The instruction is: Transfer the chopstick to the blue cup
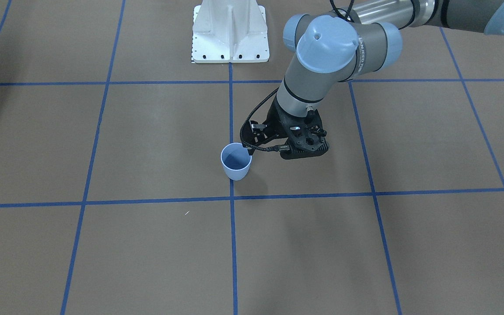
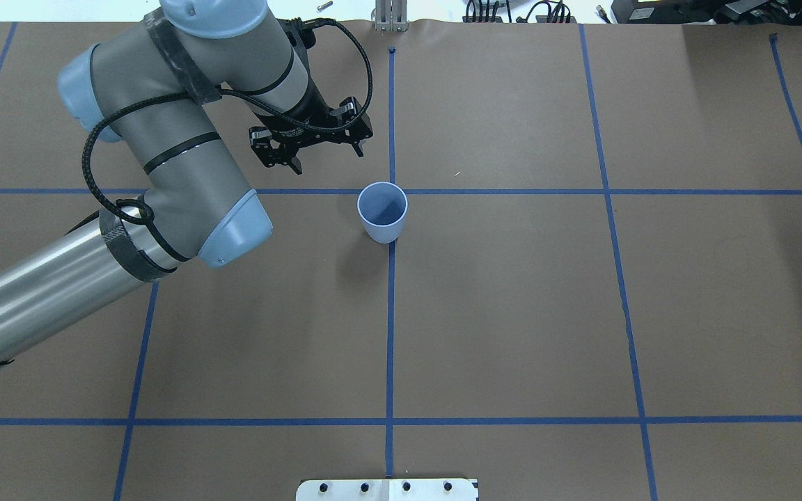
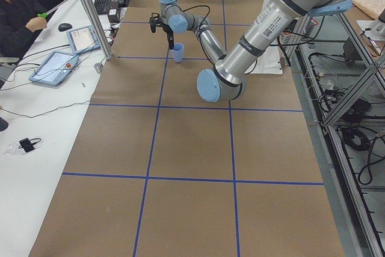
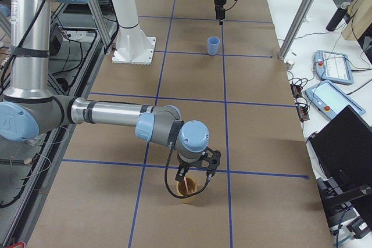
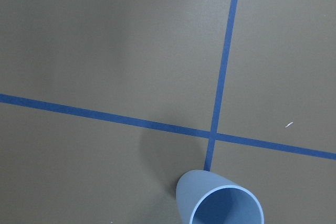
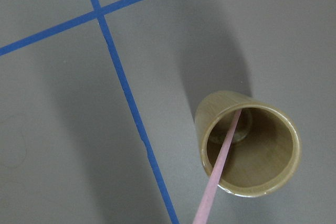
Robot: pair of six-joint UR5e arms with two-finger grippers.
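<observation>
The blue cup (image 2: 382, 211) stands upright and empty on the brown table, on a tape line; it also shows in the front view (image 1: 236, 162) and the left wrist view (image 5: 220, 203). My left gripper (image 2: 326, 158) hangs open and empty above the table, just beyond and to the left of the cup. The chopstick (image 6: 220, 166), a thin pink stick, leans inside a tan cup (image 6: 210, 109) at the table's right end. My right gripper (image 4: 192, 179) hovers directly over that tan cup (image 4: 187, 191); it is open.
The white arm base (image 1: 230, 35) stands at the robot's edge of the table. Blue tape lines grid the brown surface. A side table with tablets (image 3: 57, 64), a metal post (image 3: 90, 16) and a seated operator (image 3: 24, 10) are beyond the far edge.
</observation>
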